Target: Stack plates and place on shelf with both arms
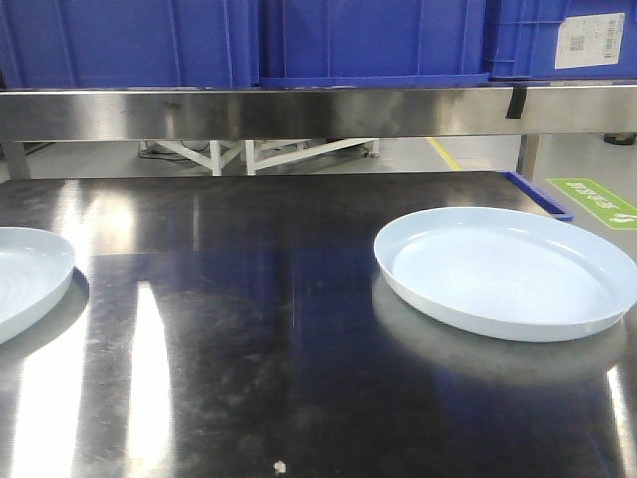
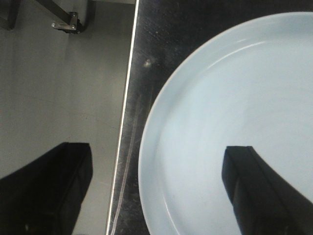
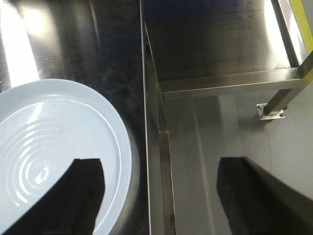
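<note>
Two pale-blue plates lie apart on the dark steel table (image 1: 249,329): one plate (image 1: 503,269) at the right, the other plate (image 1: 25,274) cut off by the left border. Neither arm shows in the front view. In the left wrist view my left gripper (image 2: 159,149) is open and straddles the rim of the left plate (image 2: 234,88); one finger is over the plate, the other past the table edge. In the right wrist view my right gripper (image 3: 161,160) is open in the same way, astride the rim of the right plate (image 3: 49,127), which has rings in its centre.
A stainless shelf (image 1: 299,110) spans the back of the table, with blue crates (image 1: 358,40) on it. The table edge (image 2: 124,122) drops to grey floor on the left. On the right, beyond the edge (image 3: 145,122), are a lower steel surface (image 3: 215,39) and a bolted leg foot (image 3: 271,110).
</note>
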You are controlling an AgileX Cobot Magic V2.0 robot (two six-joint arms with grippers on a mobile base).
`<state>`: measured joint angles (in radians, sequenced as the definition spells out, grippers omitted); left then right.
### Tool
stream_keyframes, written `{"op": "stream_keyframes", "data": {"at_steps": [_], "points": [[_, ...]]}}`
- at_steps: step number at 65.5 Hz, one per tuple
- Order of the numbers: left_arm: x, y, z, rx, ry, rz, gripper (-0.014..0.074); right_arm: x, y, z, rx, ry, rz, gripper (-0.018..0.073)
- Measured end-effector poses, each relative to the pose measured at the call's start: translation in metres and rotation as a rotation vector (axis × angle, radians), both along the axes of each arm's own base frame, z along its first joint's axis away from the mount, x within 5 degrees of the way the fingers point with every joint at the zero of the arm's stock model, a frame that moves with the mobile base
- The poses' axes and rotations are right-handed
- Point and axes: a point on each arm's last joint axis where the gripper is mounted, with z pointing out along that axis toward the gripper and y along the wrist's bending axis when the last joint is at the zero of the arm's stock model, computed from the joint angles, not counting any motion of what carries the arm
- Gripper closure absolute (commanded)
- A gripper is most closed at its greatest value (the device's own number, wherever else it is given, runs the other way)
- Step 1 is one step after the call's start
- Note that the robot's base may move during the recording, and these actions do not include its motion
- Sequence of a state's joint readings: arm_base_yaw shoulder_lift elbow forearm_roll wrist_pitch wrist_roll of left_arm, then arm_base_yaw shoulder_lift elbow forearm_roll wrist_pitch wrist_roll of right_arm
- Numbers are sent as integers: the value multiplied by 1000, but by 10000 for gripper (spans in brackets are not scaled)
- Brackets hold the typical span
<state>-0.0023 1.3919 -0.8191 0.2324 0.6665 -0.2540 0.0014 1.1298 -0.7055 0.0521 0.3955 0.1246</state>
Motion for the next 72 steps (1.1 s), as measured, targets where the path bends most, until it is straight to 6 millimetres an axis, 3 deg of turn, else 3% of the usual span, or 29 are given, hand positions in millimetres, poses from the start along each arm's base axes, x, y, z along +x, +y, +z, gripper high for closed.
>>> {"op": "stream_keyframes", "data": {"at_steps": [31, 72], "points": [[8, 4, -17, -2, 51, 14, 17, 0, 0, 0, 0, -2, 0, -30], [12, 10, -26, -10, 61, 42, 17, 0, 0, 0, 0, -3, 0, -30]]}}
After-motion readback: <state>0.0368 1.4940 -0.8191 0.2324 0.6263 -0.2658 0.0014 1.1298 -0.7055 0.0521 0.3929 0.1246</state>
